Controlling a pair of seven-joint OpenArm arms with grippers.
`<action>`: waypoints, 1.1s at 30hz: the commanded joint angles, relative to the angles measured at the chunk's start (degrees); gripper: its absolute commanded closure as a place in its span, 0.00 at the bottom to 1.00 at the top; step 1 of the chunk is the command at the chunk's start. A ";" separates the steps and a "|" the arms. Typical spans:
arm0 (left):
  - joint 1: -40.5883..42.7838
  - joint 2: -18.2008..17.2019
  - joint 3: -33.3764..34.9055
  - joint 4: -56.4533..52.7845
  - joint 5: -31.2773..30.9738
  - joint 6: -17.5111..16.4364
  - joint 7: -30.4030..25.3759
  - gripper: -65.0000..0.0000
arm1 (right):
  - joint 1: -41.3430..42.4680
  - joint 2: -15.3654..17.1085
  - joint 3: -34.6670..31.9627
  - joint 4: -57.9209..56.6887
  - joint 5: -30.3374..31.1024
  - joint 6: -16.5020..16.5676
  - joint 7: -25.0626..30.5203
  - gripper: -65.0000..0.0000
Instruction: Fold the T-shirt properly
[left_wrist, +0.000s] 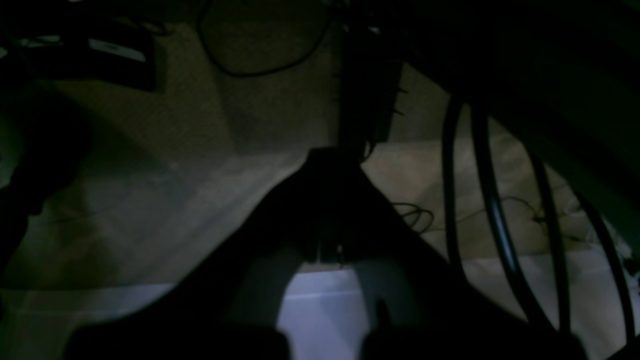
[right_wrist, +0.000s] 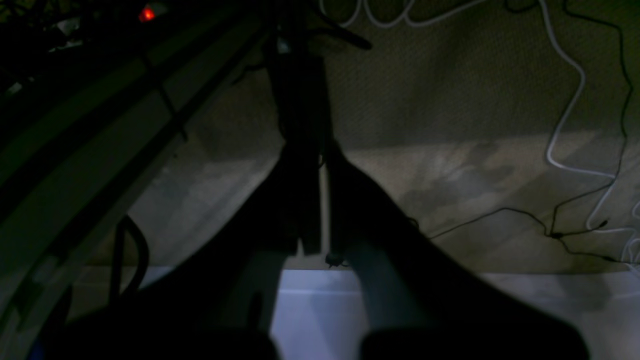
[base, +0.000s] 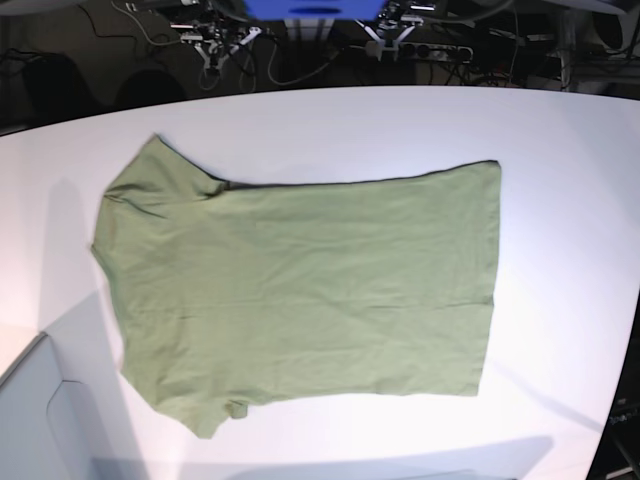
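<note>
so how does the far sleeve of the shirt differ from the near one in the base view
The far sleeve spreads out wide from the T-shirt, while the near sleeve shows only as a small stub. The far sleeve points towards the table's back edge and the near sleeve towards the front. Both are olive green and lie flat on the white table.

**Dark view from the right wrist, looking at the floor**

The picture is very dim. The right gripper (right_wrist: 320, 250) fills the middle as a black shape, and its jaws are closed with only a thin line of light between them. Behind it lies a grey-brown carpeted floor (right_wrist: 450, 165). A thin white cable (right_wrist: 565, 125) loops down the right side, touching the floor. A thin black cable (right_wrist: 500, 212) runs near it. A small red light (right_wrist: 146, 13) glows top left.
</note>
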 joint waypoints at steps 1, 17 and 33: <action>0.41 0.61 0.12 0.03 -0.14 -0.45 0.03 1.00 | -0.34 -0.10 0.01 0.17 -0.12 1.54 0.05 1.00; 0.24 1.66 0.21 0.03 -0.14 -0.36 -0.05 1.00 | -1.57 -0.89 -0.08 0.17 -0.03 1.46 0.05 1.00; 0.68 1.31 0.38 0.03 0.30 -0.45 -0.05 1.00 | -11.60 1.31 -0.16 24.08 -0.21 1.46 -13.66 1.00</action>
